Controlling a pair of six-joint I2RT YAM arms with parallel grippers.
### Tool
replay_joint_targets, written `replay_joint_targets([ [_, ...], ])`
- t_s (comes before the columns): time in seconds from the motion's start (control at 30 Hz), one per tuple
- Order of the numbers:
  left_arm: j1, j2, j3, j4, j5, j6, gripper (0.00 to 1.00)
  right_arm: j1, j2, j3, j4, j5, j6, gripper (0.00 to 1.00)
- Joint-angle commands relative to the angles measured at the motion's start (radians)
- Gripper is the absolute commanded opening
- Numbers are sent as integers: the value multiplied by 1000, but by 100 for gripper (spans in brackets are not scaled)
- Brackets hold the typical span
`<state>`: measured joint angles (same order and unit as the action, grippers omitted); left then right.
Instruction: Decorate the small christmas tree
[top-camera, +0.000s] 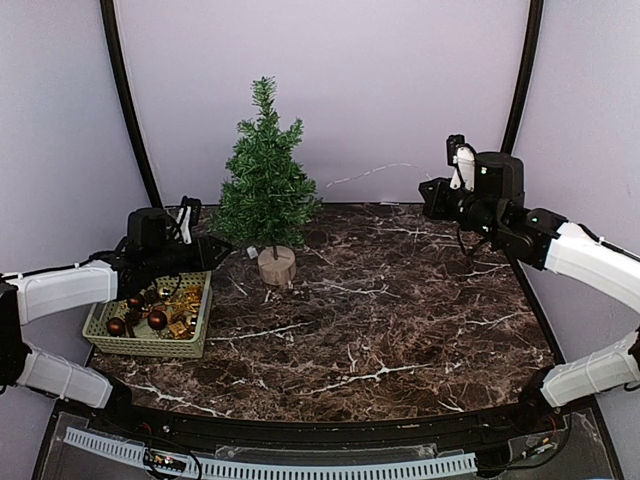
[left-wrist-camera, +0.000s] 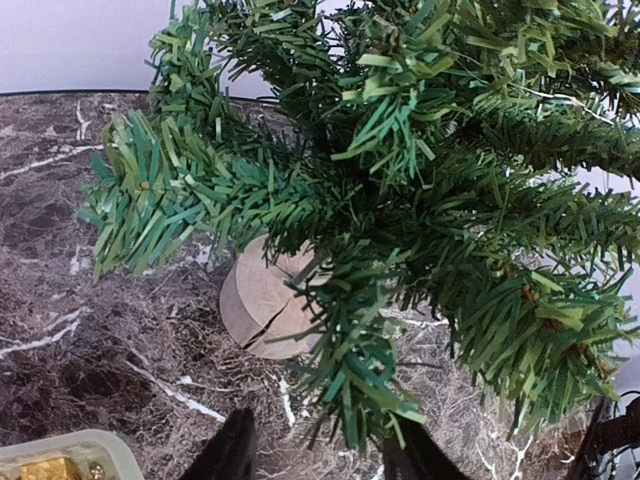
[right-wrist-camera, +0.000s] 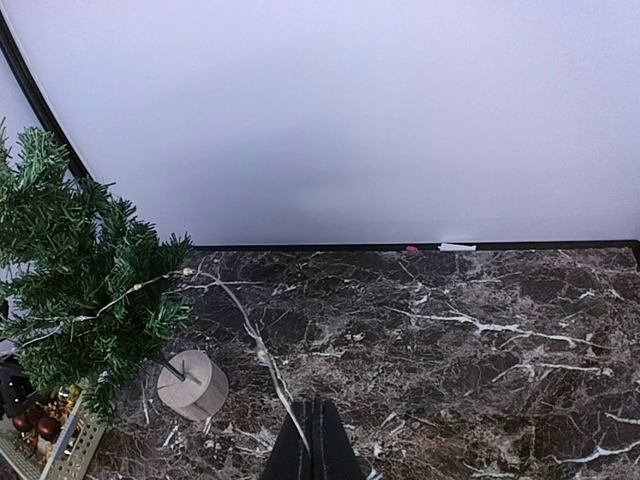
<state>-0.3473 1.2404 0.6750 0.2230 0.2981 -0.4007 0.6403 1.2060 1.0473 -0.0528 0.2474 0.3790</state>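
Note:
The small christmas tree (top-camera: 266, 180) stands on its round wooden stump (top-camera: 277, 266) at the back left of the marble table. My left gripper (top-camera: 208, 250) is at the tree's lower left branches. In the left wrist view this gripper (left-wrist-camera: 325, 450) is open, with a drooping branch tip (left-wrist-camera: 370, 395) hanging between its fingers, close to the right one. My right gripper (right-wrist-camera: 320, 440) is shut on a thin light string (right-wrist-camera: 255, 340) that runs to the tree (right-wrist-camera: 80, 280). That string (top-camera: 365, 175) spans the air from the tree to the right gripper (top-camera: 432, 197).
A pale green basket (top-camera: 150, 347) of dark red balls and gold ornaments sits left of the tree, under my left arm. Its corner (left-wrist-camera: 60, 445) shows in the left wrist view. Dark curved poles rise at the table's back corners.

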Motion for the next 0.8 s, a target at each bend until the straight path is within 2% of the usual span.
replay_joint_targets([
  [0.0,-1,3,41,61,45,24,35,-5,-15,-2,31,33,-5,0],
  [0.07,-1,3,48,57,53,40,25,-6,-19,-1,16,50,-7,0],
  [0.13,-1,-5,49,50,51,54,10,-5,-29,-1,3,50,-10,0],
  [0.2,-1,-18,38,50,35,59,2,-5,-43,-7,-3,33,-22,0],
  [0.33,8,-38,13,46,-6,61,0,-6,-65,-8,-36,-13,-44,0],
  [0.47,93,3,3,111,87,39,0,-3,-56,9,-61,-45,-47,0],
  [0.57,138,80,35,168,180,30,0,-1,-41,22,-60,-56,-43,0],
  [0.77,177,260,159,212,239,76,0,11,3,42,-32,-79,-33,0],
])
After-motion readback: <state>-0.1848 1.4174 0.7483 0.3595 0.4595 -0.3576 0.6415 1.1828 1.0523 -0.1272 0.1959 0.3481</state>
